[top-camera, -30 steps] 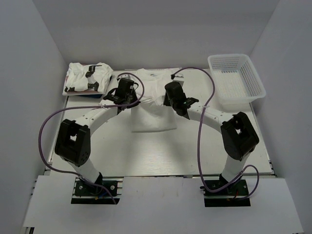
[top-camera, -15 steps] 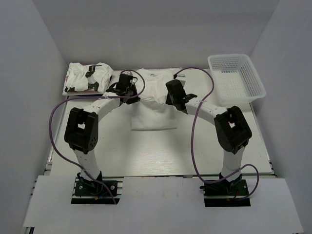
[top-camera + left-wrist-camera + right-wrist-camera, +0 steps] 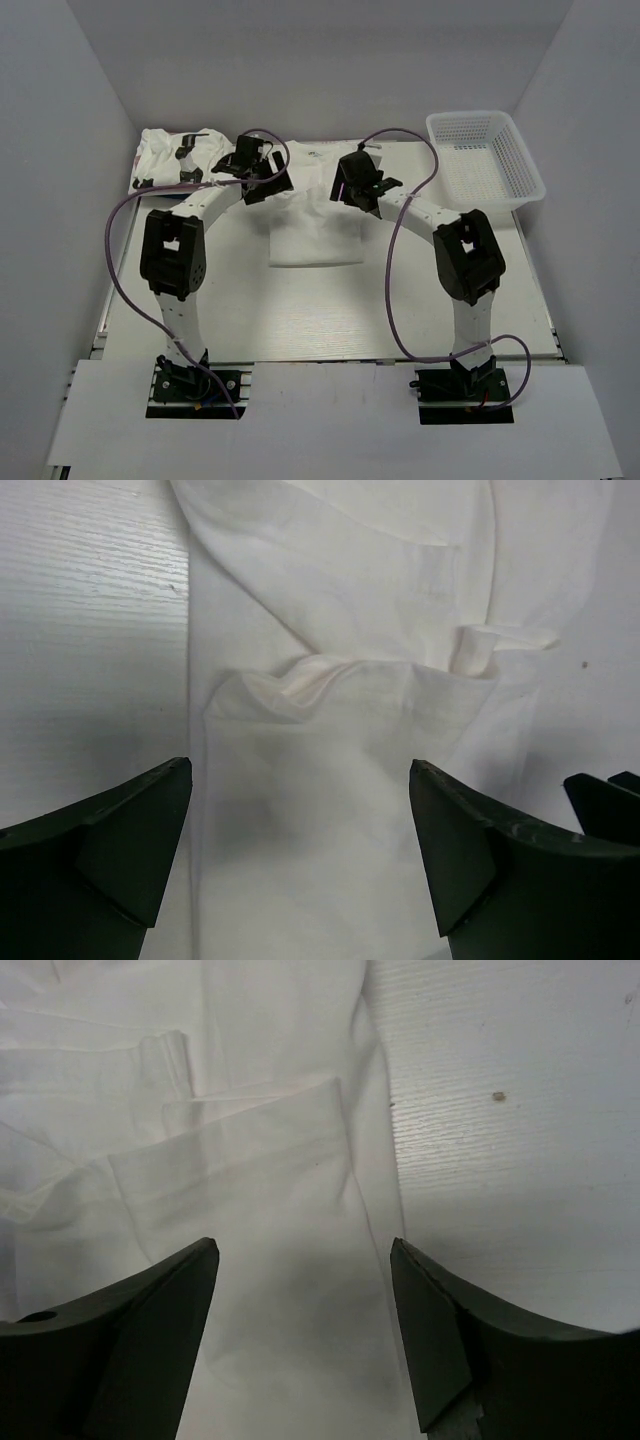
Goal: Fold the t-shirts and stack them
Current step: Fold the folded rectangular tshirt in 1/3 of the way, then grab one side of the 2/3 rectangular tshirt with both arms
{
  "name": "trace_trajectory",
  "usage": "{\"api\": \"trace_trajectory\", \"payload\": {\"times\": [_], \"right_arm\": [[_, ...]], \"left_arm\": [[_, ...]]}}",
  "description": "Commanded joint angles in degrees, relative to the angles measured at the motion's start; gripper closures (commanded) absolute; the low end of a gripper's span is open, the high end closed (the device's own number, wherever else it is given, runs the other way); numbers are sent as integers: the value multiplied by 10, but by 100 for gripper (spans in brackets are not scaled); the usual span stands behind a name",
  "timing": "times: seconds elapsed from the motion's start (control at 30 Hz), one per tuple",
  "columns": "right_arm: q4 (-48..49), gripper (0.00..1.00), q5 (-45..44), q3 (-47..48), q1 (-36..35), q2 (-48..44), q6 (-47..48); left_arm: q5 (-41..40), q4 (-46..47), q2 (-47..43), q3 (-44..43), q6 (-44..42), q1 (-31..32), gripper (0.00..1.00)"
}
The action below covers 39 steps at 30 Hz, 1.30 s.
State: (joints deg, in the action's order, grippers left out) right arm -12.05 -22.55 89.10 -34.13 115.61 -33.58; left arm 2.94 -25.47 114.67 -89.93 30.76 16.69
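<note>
On the white table (image 3: 300,310) the t-shirt (image 3: 315,230) lies part-folded. My left claw (image 3: 298,780) and right claw (image 3: 302,1255) hover spread, empty. Next, I judge: halve it.

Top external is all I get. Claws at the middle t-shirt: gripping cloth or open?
Observer: The left wrist view shows the left claw open, its fingers apart above the middle t-shirt, with no cloth between them.
Operator: Right one?
Observer: The right claw is open too, with nothing pinched.
Operator: Folds flat?
Observer: Not fully. Ahead of the left claw, the folded-over edge is puckered rather than flat.
</note>
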Motion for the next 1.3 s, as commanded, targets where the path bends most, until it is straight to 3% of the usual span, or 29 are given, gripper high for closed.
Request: {"api": "trace_trajectory", "payload": {"times": [0.0, 0.1, 0.17, 0.33, 0.43, 0.5, 0.73, 0.87, 1.07, 1.1, 1.17, 1.2, 1.27], "right_arm": [[7, 24, 8, -36, 1, -64, 15], [95, 12, 93, -109, -4, -100, 41], [106, 12, 135, -138, -5, -113, 39], [90, 12, 131, -242, -4, -185, 1], [109, 12, 112, -328, -2, -234, -47], [133, 14, 102, -364, -1, -249, -64], [99, 19, 87, -339, 2, -212, -96], [106, 33, 122, -342, 4, -197, -105], [114, 47, 154, -359, 4, -195, -112], [113, 59, 158, -361, 4, -204, -111], [107, 72, 153, -372, 3, -213, -115], [106, 85, 146, -385, 4, -226, -114], [105, 97, 140, -415, 1, -256, -118]], "left_arm": [[5, -9, -62, -10, 2, -7, 0], [5, 17, -123, 61, -4, -7, 0], [5, 17, -149, 117, -15, -7, 0], [30, 0, -229, 248, -35, 11, 0], [87, 57, -260, 334, -30, 12, 0], [93, 57, -265, 347, -30, 17, 0], [76, 39, -228, 347, -30, 22, 0], [71, 46, -222, 354, -30, 22, 0], [66, 53, -205, 354, -30, 22, 5], [66, 53, -205, 354, -36, 22, 7], [59, 47, -199, 354, -36, 22, 8], [59, 47, -193, 354, -36, 22, 12], [54, 42, -193, 354, -36, 22, 13]]}}
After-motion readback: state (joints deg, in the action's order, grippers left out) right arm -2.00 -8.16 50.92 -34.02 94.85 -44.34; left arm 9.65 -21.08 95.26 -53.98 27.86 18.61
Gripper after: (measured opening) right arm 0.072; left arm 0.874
